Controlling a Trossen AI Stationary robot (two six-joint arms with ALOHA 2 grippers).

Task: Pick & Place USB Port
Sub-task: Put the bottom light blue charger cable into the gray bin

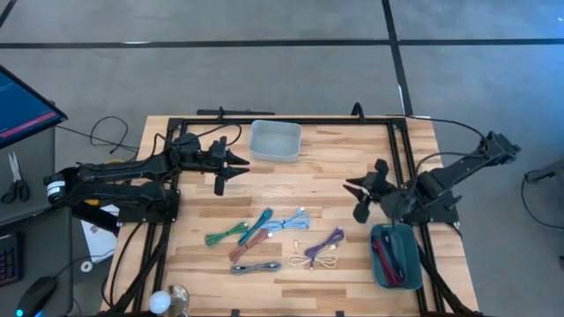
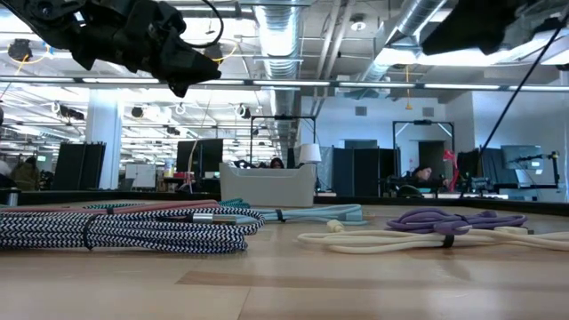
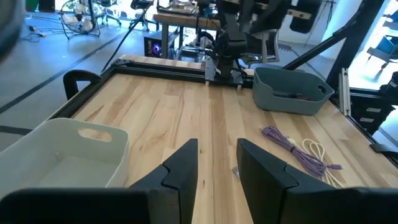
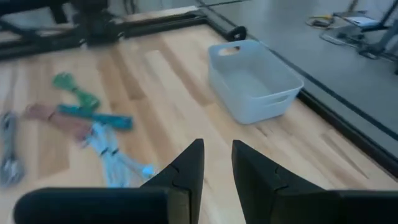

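Hovering above the wooden table (image 1: 326,167), both grippers hang clear of the surface with nothing between their fingers. The left gripper (image 1: 231,169) sits near the far side of the table, just beside the pale grey bin (image 1: 275,141) — its wrist view shows the two dark fingers (image 3: 186,163) parted by a narrow gap, with bare wood visible through it. The right gripper (image 1: 361,195) floats toward the right edge, just beside the dark teal bin (image 1: 397,255), which holds a red cable (image 1: 386,255). Its fingers (image 4: 186,163) also stand slightly apart and empty.

The bundled USB cables lie in a loose cluster on the near half of the table, between the two arms and closer to the camera-side edge than either gripper. A green cable (image 1: 225,234), a brown one (image 1: 250,239) and a teal one (image 1: 261,220) lie close together, nearer the left arm. A light blue cable (image 1: 291,222) lies in the middle. A purple cable (image 1: 324,245) and a cream cable (image 1: 322,261) are nearest the right gripper, touching each other, while a black-and-white braided cable (image 1: 256,267) lies toward the near edge. None is touched by a finger — each gripper is well apart from the cluster and above it.
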